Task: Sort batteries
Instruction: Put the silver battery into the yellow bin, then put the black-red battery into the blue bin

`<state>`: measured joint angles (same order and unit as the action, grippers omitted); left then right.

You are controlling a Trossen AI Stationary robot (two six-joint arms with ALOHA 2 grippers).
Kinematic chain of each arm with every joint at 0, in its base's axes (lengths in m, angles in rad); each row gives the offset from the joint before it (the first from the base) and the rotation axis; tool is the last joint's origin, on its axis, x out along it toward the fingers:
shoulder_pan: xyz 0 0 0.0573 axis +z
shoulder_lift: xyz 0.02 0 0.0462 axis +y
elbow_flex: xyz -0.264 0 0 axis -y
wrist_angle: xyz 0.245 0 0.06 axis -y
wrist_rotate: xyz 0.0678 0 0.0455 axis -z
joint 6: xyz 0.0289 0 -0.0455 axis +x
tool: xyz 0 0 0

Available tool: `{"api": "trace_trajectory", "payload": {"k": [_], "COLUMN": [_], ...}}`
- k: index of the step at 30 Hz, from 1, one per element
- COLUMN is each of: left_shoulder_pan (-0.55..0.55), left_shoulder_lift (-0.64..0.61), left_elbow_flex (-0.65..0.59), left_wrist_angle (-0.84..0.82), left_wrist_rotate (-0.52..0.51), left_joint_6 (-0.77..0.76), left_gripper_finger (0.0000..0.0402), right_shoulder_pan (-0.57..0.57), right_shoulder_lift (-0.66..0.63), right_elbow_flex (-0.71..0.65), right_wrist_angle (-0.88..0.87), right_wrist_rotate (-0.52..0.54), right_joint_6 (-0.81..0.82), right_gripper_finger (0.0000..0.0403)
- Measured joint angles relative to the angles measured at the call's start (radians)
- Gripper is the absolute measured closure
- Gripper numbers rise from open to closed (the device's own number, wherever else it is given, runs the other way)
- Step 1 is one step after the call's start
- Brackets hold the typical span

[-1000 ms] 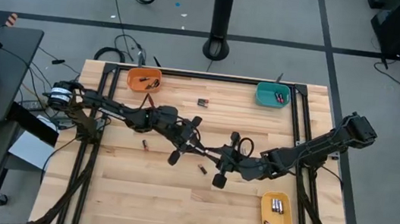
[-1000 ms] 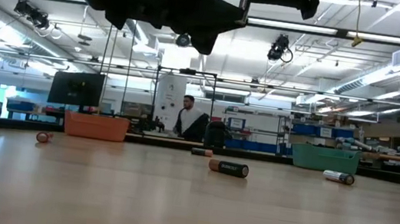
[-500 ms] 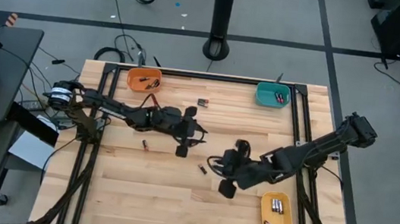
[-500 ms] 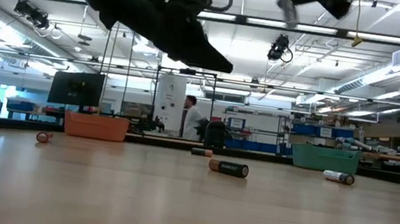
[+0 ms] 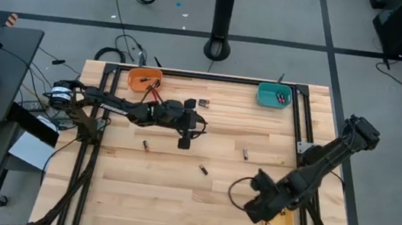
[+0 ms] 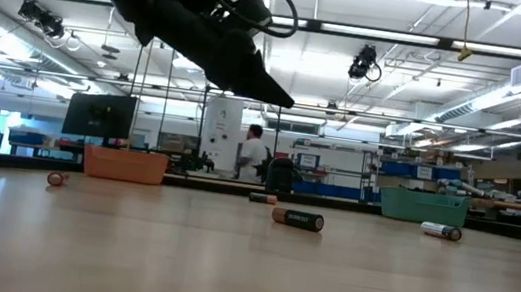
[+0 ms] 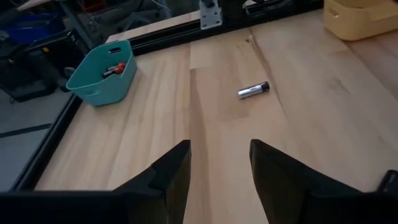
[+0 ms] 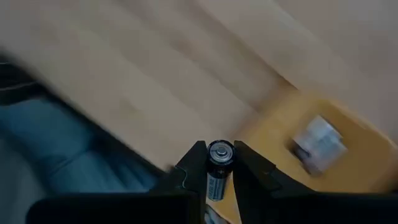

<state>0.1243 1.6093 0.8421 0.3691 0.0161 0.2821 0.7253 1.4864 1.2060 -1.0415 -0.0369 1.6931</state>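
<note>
Small batteries lie scattered on the wooden table: a silvery one (image 7: pixel 253 91) (image 5: pixel 244 154), dark ones (image 5: pixel 203 170) (image 5: pixel 146 145) and a pair (image 5: pixel 204 103) nearer the far edge. My left gripper (image 7: pixel 219 146) (image 5: pixel 192 131) hangs open above mid-table, pointing toward the teal bin (image 7: pixel 102 73), with nothing between its fingers. My right gripper (image 8: pixel 219 163) (image 5: pixel 260 204) is at the near right, beside the yellow bin (image 5: pixel 282 224), and is shut on a silvery battery with a black end (image 8: pixel 217 168). My right gripper pinches the silvery battery by its sides (image 8: pixel 215 177) between its two fingers, which point steeply down. The battery lies along the fingers with its black end (image 8: pixel 219 150) toward the wrist camera. It is lifted clear, above the table beside the yellow bin's edge (image 8: pixel 273 118).
An orange bin (image 5: pixel 144 80) at the far left and the teal bin (image 5: pixel 273 95) at the far right each hold a few batteries. The yellow bin holds silvery ones (image 8: pixel 317 144). In the low view batteries (image 6: pixel 297 218) (image 6: pixel 441 230) lie on the bare wood.
The two grippers stood close together at mid-table. My right gripper has since swung toward the table's near right corner, to the yellow bin, and has tipped to point down. My left gripper has drawn back a little toward the far left.
</note>
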Motion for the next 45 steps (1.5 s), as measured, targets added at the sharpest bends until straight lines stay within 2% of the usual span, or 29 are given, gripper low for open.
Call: {"api": "trace_trajectory", "payload": {"k": [3, 6, 18, 25, 27, 31, 37, 41, 45], "left_shoulder_pan": [0.010, 0.022, 0.027, 0.026, 0.026, 0.018, -0.006, -0.016, 0.008], "left_shoulder_lift": [0.000, 0.000, 0.000, 0.000, 0.000, -0.014, -0.102, -0.174, -0.198], "left_elbow_flex": [0.000, 0.000, 0.000, 0.000, 0.000, -0.001, -0.001, 0.000, 0.000], "left_wrist_angle": [-0.002, -0.002, -0.060, -0.084, -0.091, -0.122, -0.217, -0.325, -0.422], "left_wrist_rotate": [0.005, 0.004, 0.004, 0.003, 0.003, -0.001, -0.001, -0.016, -0.076], "left_joint_6": [0.002, 0.002, -0.002, -0.019, -0.026, -0.027, -0.026, -0.026, -0.026], "left_gripper_finger": [0.0230, 0.0230, 0.0230, 0.0230, 0.0230, 0.0230, 0.0230, 0.0230, 0.0255], "right_shoulder_pan": [0.047, 0.077, 0.100, 0.100, 0.100, 0.099, 0.099, 0.099, 0.099], "right_shoulder_lift": [0.000, 0.000, 0.001, 0.001, 0.001, 0.001, 0.001, 0.001, 0.001], "right_elbow_flex": [-0.005, -0.041, -0.323, -0.409, -0.411, -0.411, -0.369, -0.264, -0.118], "right_wrist_angle": [-0.097, -0.096, 0.241, 0.301, 0.304, 0.307, 0.284, 0.160, -0.055], "right_wrist_rotate": [-0.036, -0.046, -0.046, -0.058, -0.058, -0.059, -0.061, -0.062, -0.028], "right_joint_6": [0.136, 0.210, 0.434, 0.473, 0.472, 0.443, 0.369, 0.291, 0.192], "right_gripper_finger": [0.0341, 0.0341, 0.0341, 0.0341, 0.0335, 0.0288, 0.0236, 0.0240, 0.0279]}}
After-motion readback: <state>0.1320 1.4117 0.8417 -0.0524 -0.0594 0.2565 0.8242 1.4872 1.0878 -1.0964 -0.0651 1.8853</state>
